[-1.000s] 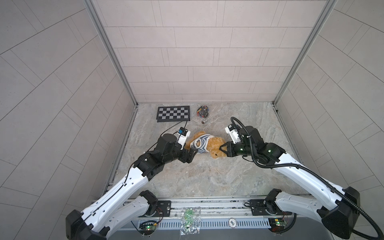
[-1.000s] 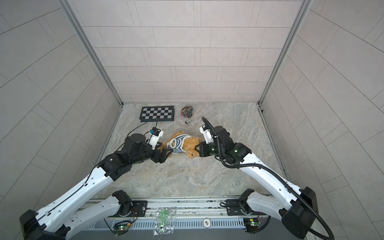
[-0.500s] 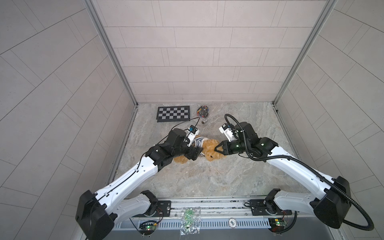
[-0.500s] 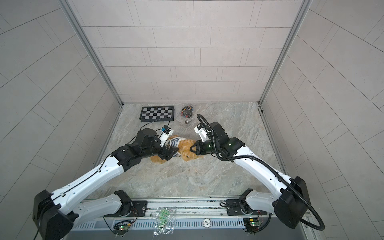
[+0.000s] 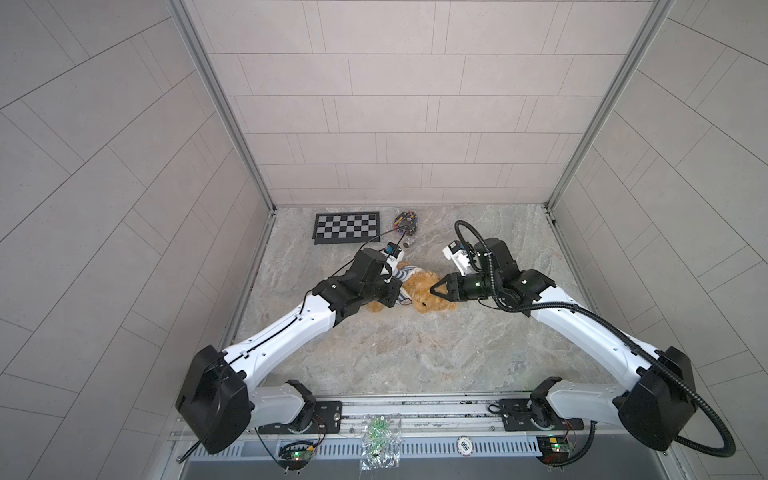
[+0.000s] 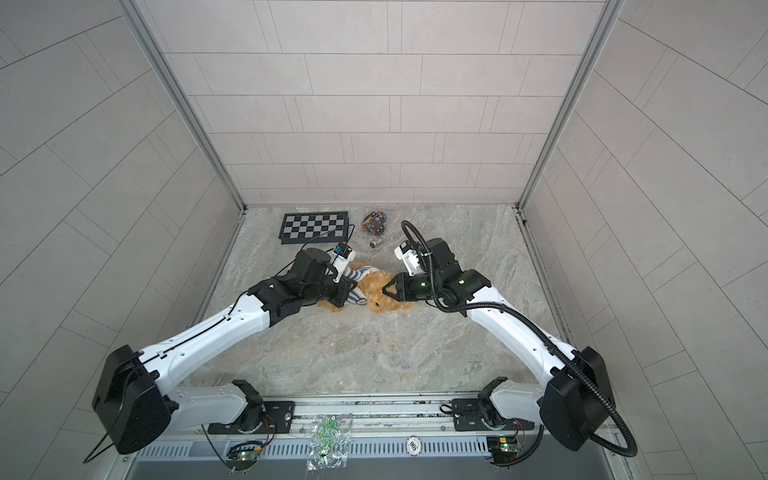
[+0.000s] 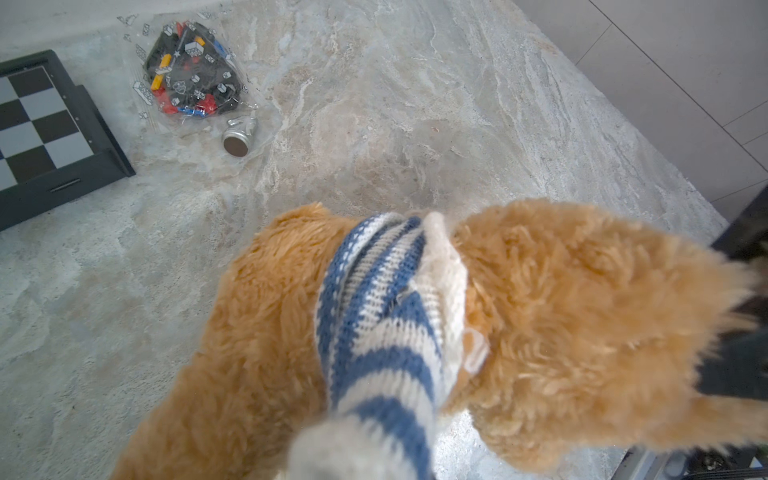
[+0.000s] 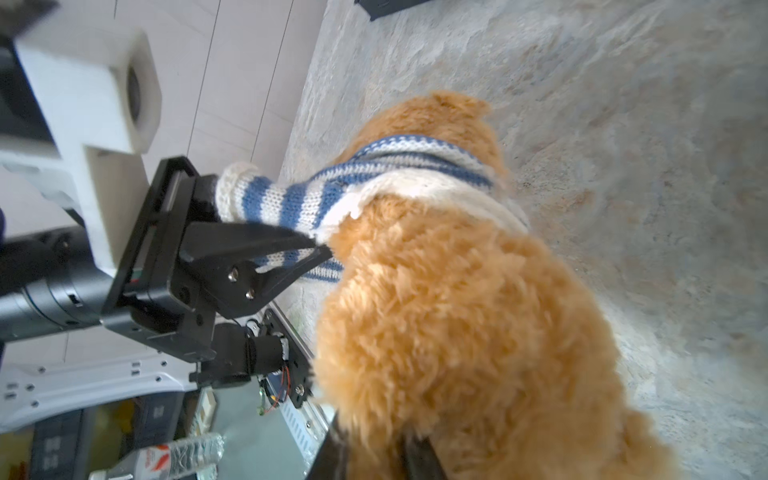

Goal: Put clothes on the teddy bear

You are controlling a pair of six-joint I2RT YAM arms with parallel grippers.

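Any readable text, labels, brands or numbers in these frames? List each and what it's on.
No text reads clearly in any view.
Round badge on the front rail: print too small to read.
Bottle label, red and white: blurred.
Striped shirt: any mark on it unreadable.
Clear bag of bricks: only brick drawings, no words legible.

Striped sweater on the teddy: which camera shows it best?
The left wrist view: the striped sweater fills the centre, bunched around the teddy bear. The right wrist view shows its fabric pinched in the left tool. In both top views it is only a small sliver.
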